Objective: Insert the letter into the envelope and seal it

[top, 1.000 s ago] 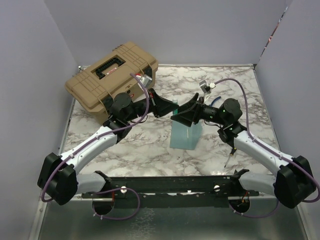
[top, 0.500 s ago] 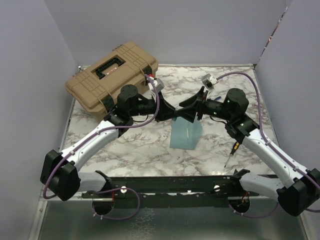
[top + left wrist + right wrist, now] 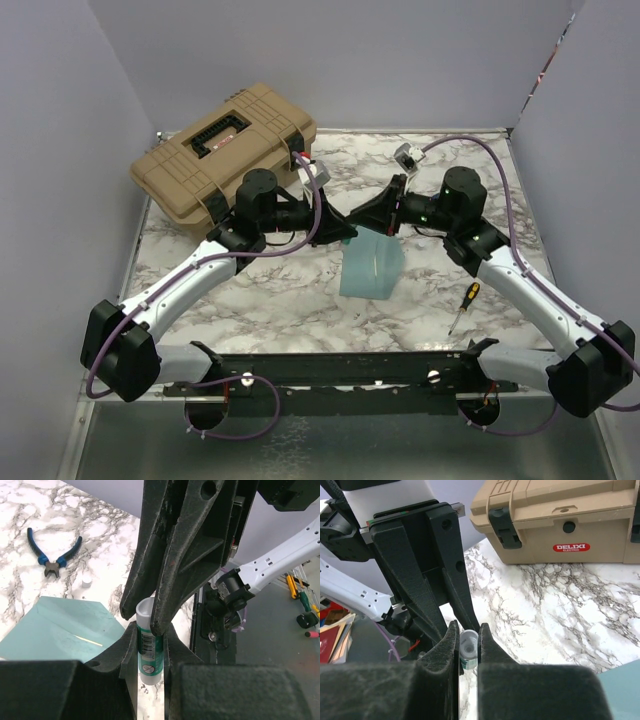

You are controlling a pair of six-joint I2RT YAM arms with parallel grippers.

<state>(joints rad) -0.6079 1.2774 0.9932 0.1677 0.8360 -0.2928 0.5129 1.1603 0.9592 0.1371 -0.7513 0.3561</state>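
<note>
Moved: right arm's forearm has swung toward the far edge, so the screwdriver (image 3: pixel 462 306) it half covered now lies fully in view; both grippers sit a little closer together over the envelope's far edge.
Left gripper (image 3: pixel 149 637): narrow, clamped on the barcode body of a green and white glue stick (image 3: pixel 149 652).
Right gripper (image 3: pixel 468 632): narrow, pinching the white end of the same stick from the opposite side, its fingers interleaved with the left ones.
Envelope (image 3: pixel 372 268): teal, lying flat around the middle of the bench, with the two grippers above its far edge.
Inside the envelope: a thin cream sliver shows on the teal in the left wrist view; I cannot tell whether it is the letter.
Toolbox (image 3: pixel 222 150): tan, at the far left corner, lid down and black latches closed, so the contents are hidden; a red label sits on its front.
Pliers (image 3: pixel 54 556): blue handles, on bare marble near the envelope but apart from it.
White cap (image 3: pixel 86 582): a small piece between the pliers and the envelope.
Screwdriver position: toward the near right corner, well apart from the envelope.
Bench (image 3: pixel 300 290): white marble pattern with grey veins, and a black rail (image 3: pixel 340 370) along the near edge.
Room: plain pale lilac walls (image 3: pixel 330 60) on three sides.
</note>
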